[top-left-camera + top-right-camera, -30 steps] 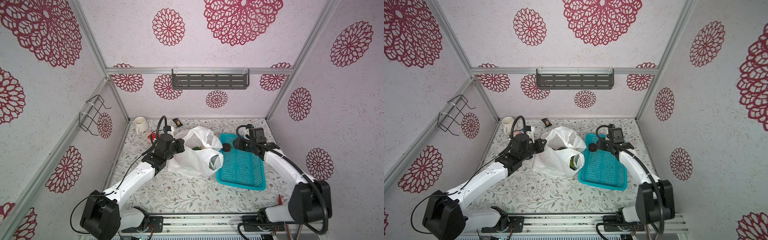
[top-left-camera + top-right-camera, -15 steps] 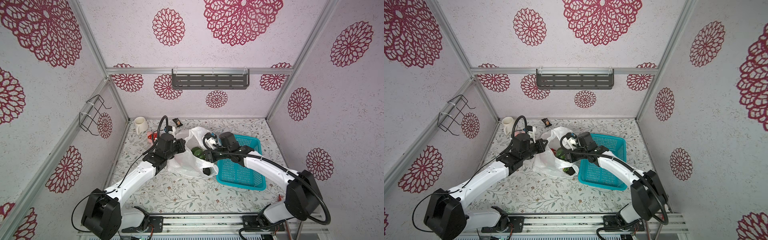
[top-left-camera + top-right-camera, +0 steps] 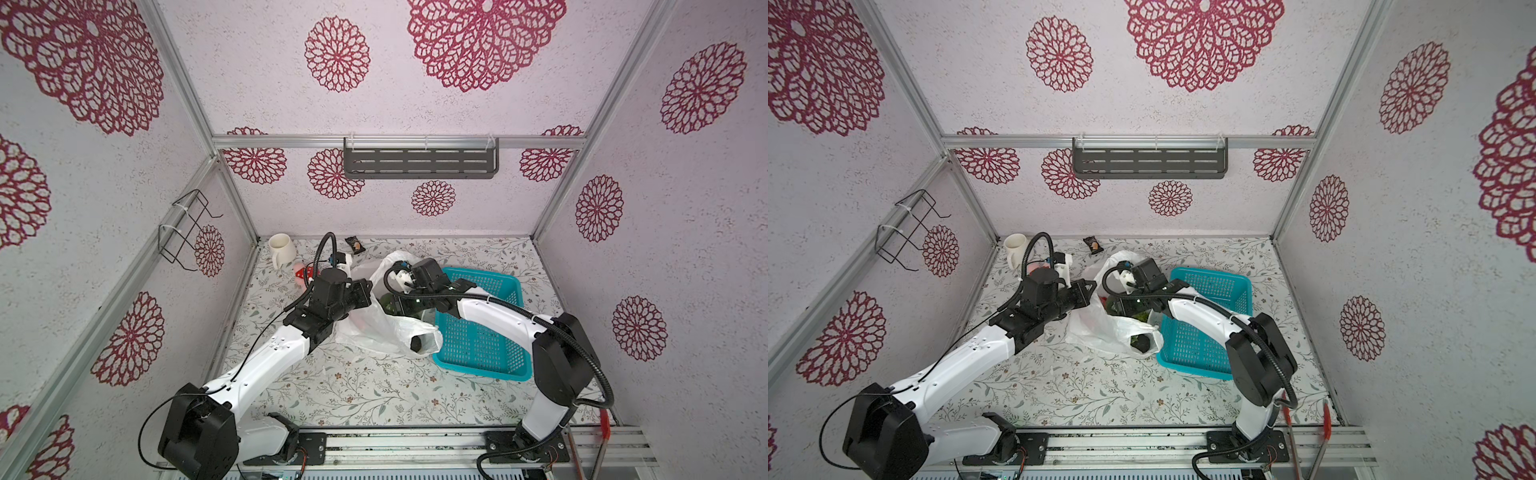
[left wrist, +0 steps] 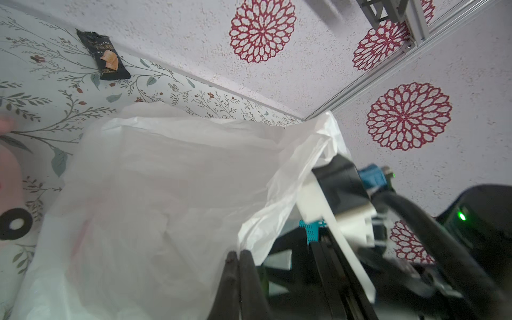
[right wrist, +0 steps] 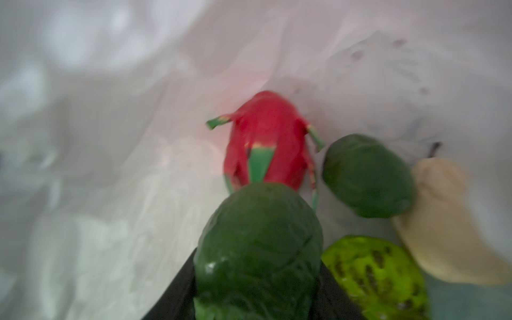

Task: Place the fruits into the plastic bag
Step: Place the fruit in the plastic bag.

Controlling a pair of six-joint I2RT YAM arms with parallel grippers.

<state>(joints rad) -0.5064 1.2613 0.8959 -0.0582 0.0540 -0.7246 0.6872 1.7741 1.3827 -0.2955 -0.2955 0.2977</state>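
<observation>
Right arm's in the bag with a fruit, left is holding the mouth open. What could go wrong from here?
1. The left gripper pinches only a thin edge of the plastic bag. If the film slips, the mouth may collapse around the right gripper.
2. That gripper holds the dark green fruit deep inside, beside the red fruit. When it pulls out, its fingers may snag the film and drag the bag.
</observation>
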